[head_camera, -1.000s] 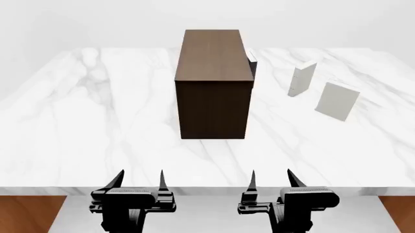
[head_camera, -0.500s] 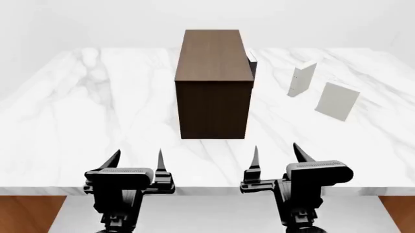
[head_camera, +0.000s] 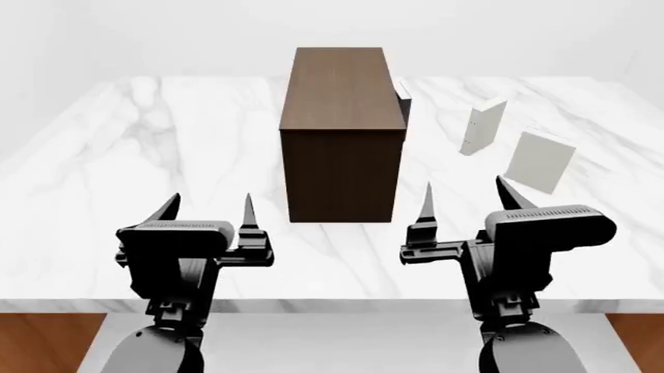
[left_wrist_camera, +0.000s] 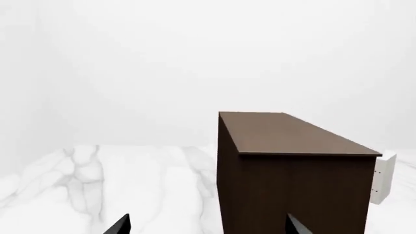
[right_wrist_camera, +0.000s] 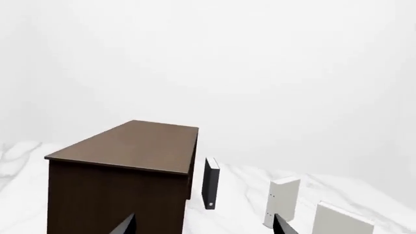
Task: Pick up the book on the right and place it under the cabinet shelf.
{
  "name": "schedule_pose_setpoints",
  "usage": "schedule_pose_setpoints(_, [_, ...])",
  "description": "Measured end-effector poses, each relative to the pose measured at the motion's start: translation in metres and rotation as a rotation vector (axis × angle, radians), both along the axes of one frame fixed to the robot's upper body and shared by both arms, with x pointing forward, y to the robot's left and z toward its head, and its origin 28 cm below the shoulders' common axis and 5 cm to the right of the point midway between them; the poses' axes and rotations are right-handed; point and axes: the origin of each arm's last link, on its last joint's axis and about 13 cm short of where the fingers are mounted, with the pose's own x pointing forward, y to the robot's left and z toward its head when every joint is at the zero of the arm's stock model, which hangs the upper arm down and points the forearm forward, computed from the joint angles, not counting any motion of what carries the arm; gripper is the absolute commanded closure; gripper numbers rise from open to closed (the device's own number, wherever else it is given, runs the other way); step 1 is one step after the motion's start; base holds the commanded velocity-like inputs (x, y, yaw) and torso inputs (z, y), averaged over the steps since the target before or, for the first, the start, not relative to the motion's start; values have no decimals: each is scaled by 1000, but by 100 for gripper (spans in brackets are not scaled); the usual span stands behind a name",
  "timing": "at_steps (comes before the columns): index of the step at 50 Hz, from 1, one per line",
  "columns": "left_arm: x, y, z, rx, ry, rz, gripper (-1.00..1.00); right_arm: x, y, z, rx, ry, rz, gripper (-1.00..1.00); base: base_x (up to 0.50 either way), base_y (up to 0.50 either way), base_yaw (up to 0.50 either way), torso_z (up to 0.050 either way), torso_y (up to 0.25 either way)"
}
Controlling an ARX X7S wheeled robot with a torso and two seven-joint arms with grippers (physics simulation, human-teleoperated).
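Observation:
The book (head_camera: 539, 162), thin, broad, pale grey-white, stands upright on the marble table at the right; it also shows in the right wrist view (right_wrist_camera: 341, 220). The dark brown cabinet (head_camera: 340, 132) stands mid-table with its closed back toward me; its shelf is hidden. It also shows in the left wrist view (left_wrist_camera: 293, 175) and the right wrist view (right_wrist_camera: 123, 175). My left gripper (head_camera: 205, 211) is open and empty above the table's front edge. My right gripper (head_camera: 469, 200) is open and empty, in front of and below the book, well apart from it.
A thicker white book with dark dots (head_camera: 483, 126) stands left of the book, also in the right wrist view (right_wrist_camera: 281, 202). A black book (right_wrist_camera: 211, 184) stands behind the cabinet's right side. The marble table (head_camera: 155, 179) has its front edge just under the grippers.
Both arms have risen and moved forward over the table's front edge. The right gripper has climbed higher, toward the book. Both stay open.

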Motion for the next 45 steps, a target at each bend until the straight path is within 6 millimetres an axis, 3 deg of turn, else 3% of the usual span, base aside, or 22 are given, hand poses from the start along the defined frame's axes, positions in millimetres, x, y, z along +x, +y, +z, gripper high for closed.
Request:
schedule_pose_setpoints(23, [12,3,44,4,-70,5,-100,4,-8,44,-29,-77,-23,-100,0,0,0,0,0])
schedule_pose_setpoints(45, [18,7,70,0,-112,15,-100,8,-9,68,-45,-112,-27,-100,0,-71,0,0,0])
